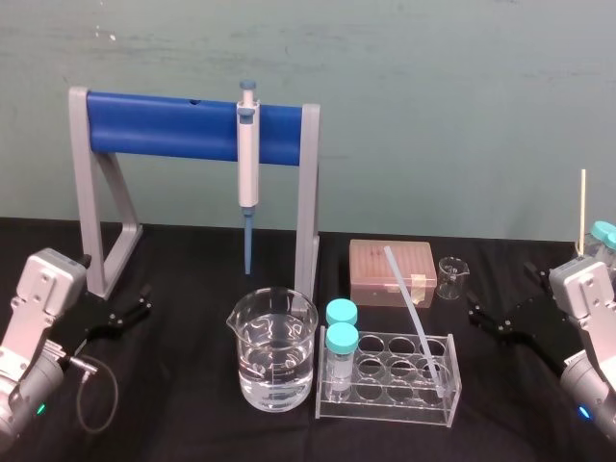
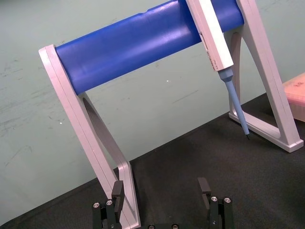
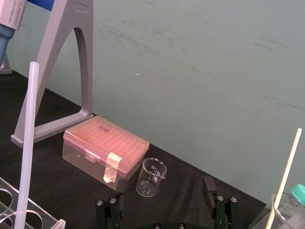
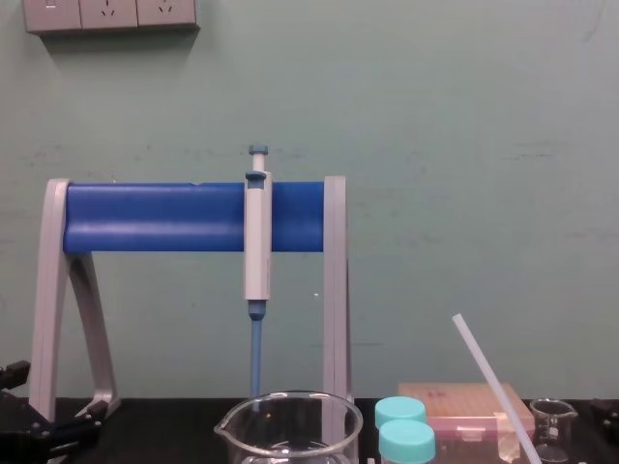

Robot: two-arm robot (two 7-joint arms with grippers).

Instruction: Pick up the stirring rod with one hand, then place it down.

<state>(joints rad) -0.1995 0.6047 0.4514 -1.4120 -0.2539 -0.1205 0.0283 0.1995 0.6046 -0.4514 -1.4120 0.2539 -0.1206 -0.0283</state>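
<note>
On the black desk (image 1: 183, 423), near the front and a little right of centre, one stirring rod (image 1: 414, 316) stands tilted in one clear tube rack (image 1: 385, 409). Its lower end sits in a hole at the rack's right end, and its upper end leans back and to the left, in front of the pink tip box (image 1: 392, 272). Neither gripper touches it.

Two teal-capped tubes (image 1: 341, 339) fill the rack's left end. There are three beakers: one large beaker (image 1: 272, 361) holding clear liquid just left of the rack, one small glass beaker (image 1: 449, 277) just right of the tip box, and one at the desk's right edge. One pipette (image 1: 248, 159) hangs from one stand (image 1: 164, 125) with a blue bar and grey legs at the back. A thin pale stick (image 1: 582, 207) rises at the desk's right edge.

The left gripper (image 1: 144, 300) rests low at the desk's left side, near the stand's left leg, with its jaws apart and holding nothing. The right gripper (image 1: 476, 313) sits at the right side, about level with the small beaker and pointing toward it, jaws likewise apart and empty.

Bare desk lies between the left gripper and the large beaker. A narrower open strip separates the right gripper from the rack's right end. The space above the rod's upper half is open.
</note>
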